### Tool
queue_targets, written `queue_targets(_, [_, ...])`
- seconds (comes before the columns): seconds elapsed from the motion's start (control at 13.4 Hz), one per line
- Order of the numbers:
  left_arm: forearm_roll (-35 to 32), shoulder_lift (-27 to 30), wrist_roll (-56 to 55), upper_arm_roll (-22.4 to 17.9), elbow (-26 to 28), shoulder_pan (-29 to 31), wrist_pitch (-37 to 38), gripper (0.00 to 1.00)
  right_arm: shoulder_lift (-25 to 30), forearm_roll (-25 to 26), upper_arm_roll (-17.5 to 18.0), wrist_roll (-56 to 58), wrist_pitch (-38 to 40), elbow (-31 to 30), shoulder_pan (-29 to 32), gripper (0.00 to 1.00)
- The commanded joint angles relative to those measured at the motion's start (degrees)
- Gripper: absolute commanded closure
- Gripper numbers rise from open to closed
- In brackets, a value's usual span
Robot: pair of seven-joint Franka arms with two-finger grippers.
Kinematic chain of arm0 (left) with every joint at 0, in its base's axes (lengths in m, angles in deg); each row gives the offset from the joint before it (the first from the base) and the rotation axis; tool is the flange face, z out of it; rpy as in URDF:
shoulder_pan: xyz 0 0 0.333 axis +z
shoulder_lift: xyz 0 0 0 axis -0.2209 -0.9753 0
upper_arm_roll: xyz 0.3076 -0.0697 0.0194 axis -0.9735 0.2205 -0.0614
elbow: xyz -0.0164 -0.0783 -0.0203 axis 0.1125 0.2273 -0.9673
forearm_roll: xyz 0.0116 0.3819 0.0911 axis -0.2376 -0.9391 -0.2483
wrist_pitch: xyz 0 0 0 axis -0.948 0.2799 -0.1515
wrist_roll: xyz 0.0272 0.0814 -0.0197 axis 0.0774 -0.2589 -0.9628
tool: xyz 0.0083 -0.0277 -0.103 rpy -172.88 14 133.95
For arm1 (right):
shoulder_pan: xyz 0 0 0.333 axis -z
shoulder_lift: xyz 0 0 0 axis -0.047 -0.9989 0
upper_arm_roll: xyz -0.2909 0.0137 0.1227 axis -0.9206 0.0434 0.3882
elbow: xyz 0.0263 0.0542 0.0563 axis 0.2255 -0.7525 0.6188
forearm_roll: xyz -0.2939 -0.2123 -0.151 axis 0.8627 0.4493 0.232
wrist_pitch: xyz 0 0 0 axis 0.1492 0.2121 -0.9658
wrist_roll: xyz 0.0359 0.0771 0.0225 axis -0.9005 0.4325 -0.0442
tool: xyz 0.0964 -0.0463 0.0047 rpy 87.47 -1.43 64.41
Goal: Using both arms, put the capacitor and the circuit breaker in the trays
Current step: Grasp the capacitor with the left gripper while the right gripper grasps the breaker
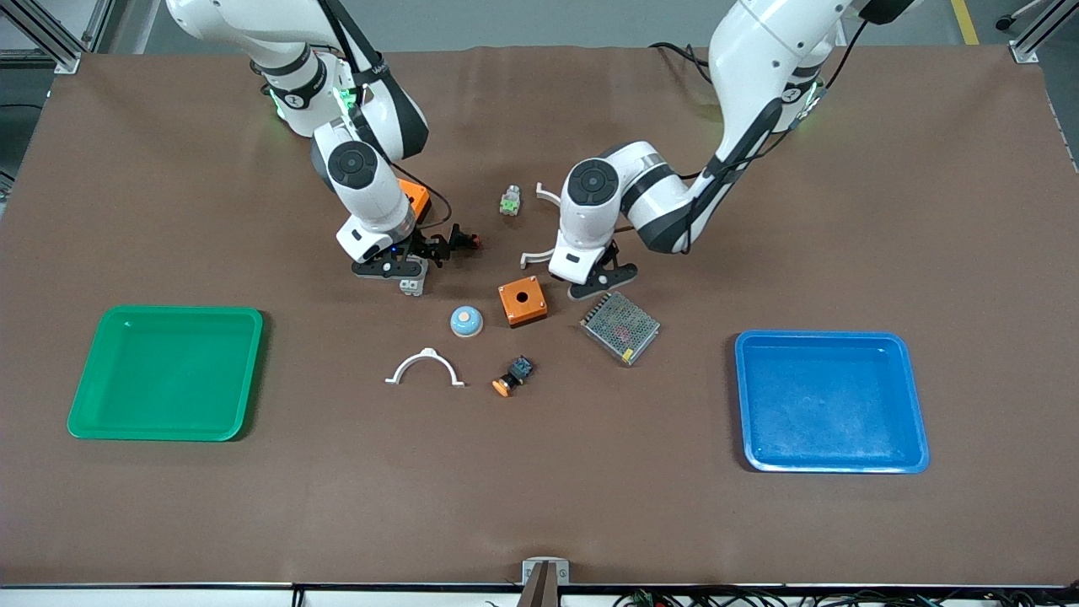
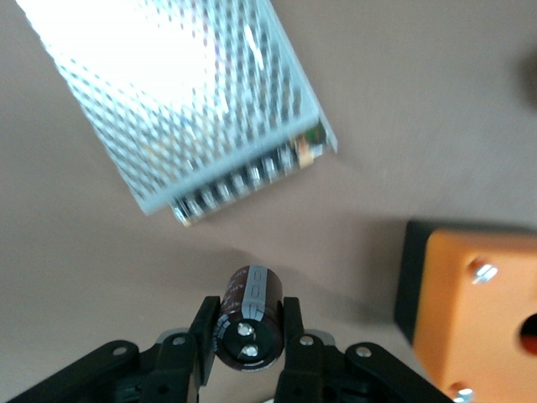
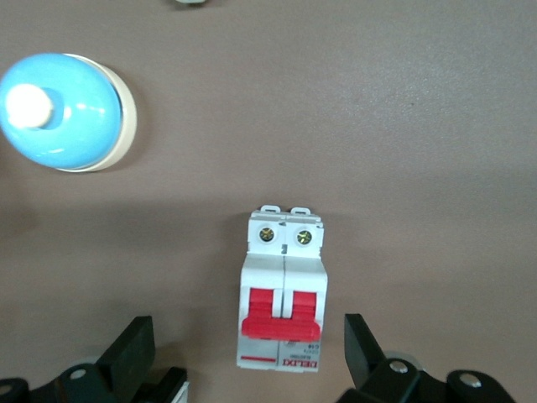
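**Both tools on their parts, trays waiting**

Over at the left tool [image 1: 600,282]: clamped on the capacitor [image 2: 249,312], fingers [image 2: 205,336] together against its round sides, silvery end facing the wrist camera. Hanging low over the surface [image 1: 539,472] between the orange box [image 1: 523,302] and the mesh-covered unit [image 1: 620,327]. It is lifted clear, not touching down. In the front view, blue tray [image 1: 830,400] off at roughly four o'clock, at the left arm's end, well apart. Looks like a carry and a drop.

Now the right tool [image 1: 410,274]: wide apart, straddling the circuit breaker [image 3: 281,315], gripping nothing yet. Lying flat on the surface, red levers up, at about ten o'clock from the blue bell [image 1: 466,321]. Long axis running in line with the tool, narrow width set across the gap, so probably just a straight squeeze needed. Daylight showing on both sides of the block. Green tray [image 1: 169,371] at roughly eight o'clock, at the right arm's end.
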Motion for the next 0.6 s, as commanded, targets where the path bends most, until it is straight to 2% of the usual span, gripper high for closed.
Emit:
queue_targets(0.0, [-0.60, 8.47, 4.96, 0.22, 0.29, 4.47, 6.29, 1.00, -1.56, 1.59, -0.77, -1.41, -0.69, 0.19, -0.44, 0.00])
queue_targets(0.07, [-0.34, 10.49, 7.77, 0.31, 0.29, 6.40, 6.91, 1.00, -1.65, 1.59, -0.77, -1.41, -0.69, 0.19, -0.36, 0.03])
queue_targets(0.22, [0.10, 12.62, 13.22, 0.31, 0.20, 10.88, 8.06, 1.00, -1.65, 1.67, -0.77, -1.33, -0.69, 0.28, -0.27, 0.27])
queue_targets(0.37, [0.10, 12.45, 20.68, 0.13, -0.50, 16.24, 8.06, 1.00, -1.65, 1.59, -0.77, -1.41, -0.69, 0.63, -0.01, 0.47])
queue_targets(0.52, [0.10, 11.23, 30.60, 0.13, -1.29, 22.91, 7.97, 1.00, -1.57, 1.59, -0.77, -1.33, -0.43, 0.81, 0.26, 0.82])
